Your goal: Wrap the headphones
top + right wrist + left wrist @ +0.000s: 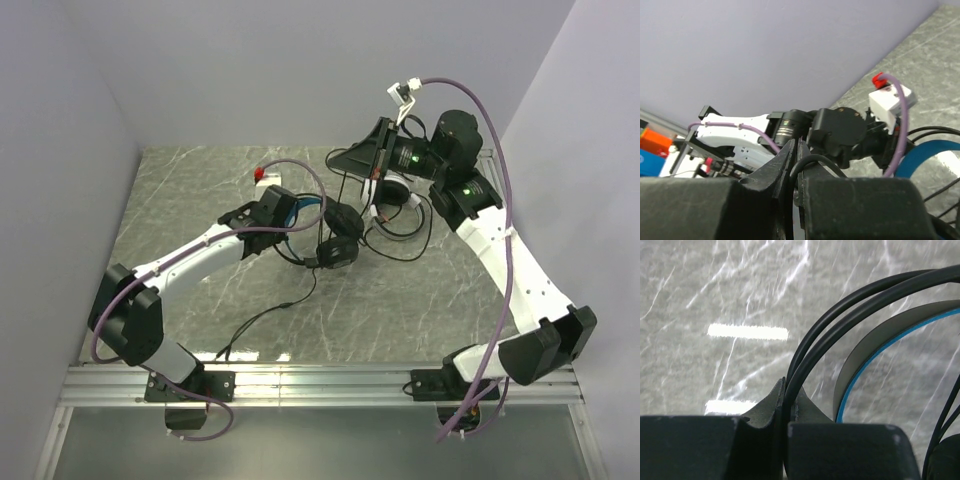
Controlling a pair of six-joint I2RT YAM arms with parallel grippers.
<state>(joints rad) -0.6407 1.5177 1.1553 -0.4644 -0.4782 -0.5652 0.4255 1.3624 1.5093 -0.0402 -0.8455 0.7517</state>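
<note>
The black headset with the blue headband point(308, 206) lies mid-table, its ear cups point(340, 235) to the right of my left gripper point(283, 212). In the left wrist view my left gripper point(787, 386) is shut on two strands of thin black cable point(840, 310), with the blue-edged headband point(865, 362) just right of it. The white headset point(396, 186) lies under my right arm. My right gripper point(345, 160) is raised above the table, and in its wrist view point(797, 145) it is shut on a loop of black cable point(812, 160).
A loose black cable point(265, 318) trails across the marble table point(200, 190) toward the front rail. More cable loops point(405, 240) lie right of the ear cups. Grey walls close in the left, back and right. The left wrist point(840, 130) shows in the right wrist view.
</note>
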